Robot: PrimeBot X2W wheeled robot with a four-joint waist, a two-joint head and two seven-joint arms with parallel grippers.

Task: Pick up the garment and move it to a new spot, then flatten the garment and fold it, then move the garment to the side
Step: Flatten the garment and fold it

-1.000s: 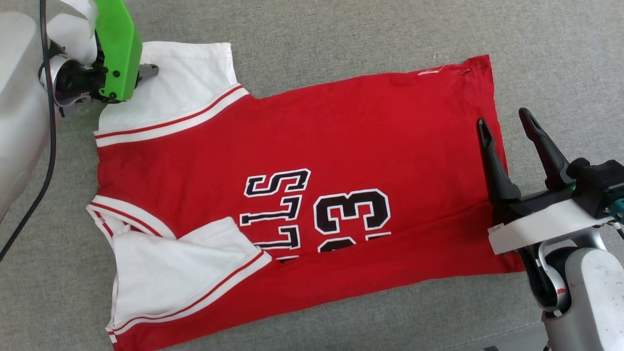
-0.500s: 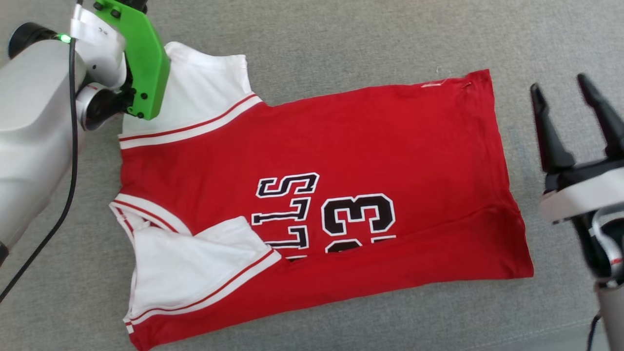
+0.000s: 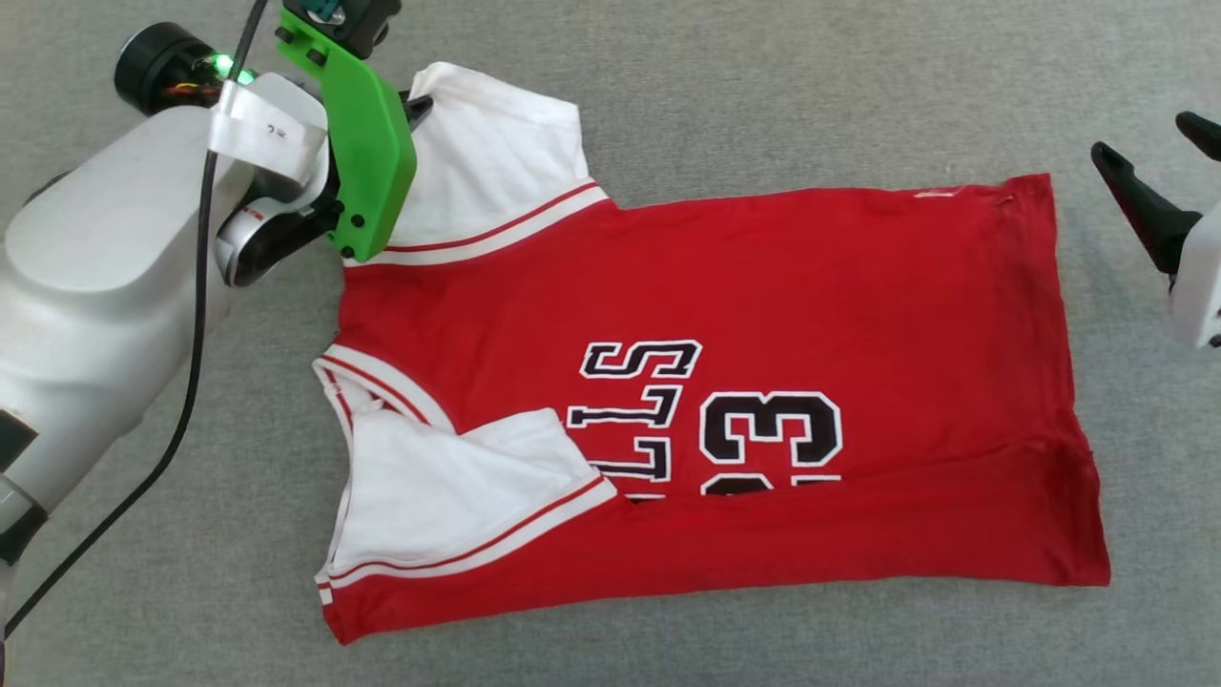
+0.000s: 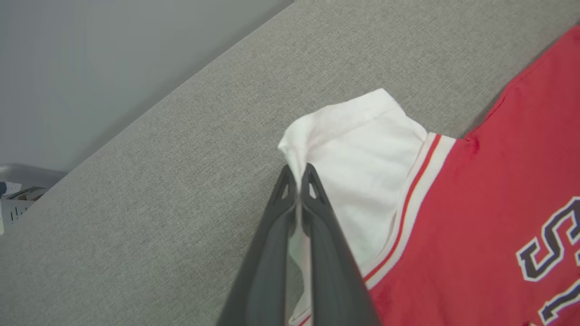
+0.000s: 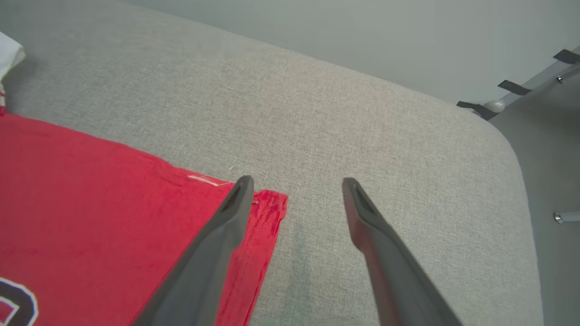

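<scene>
Dark left fingers point(image 4: 272, 253) pinch the white sleeve point(image 4: 362, 149) corner, now raised, upper left. Right fingers point(image 5: 217, 244), spread, have left the hem for the upper right. Garment point(image 3: 763, 286) lies mid-frame on grey surface point(image 3: 763, 76); grasping the hem corner seems next.

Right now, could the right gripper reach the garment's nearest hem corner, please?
Probably yes: the right gripper is open beside the garment's hem corner, with just bare grey surface between them.
</scene>
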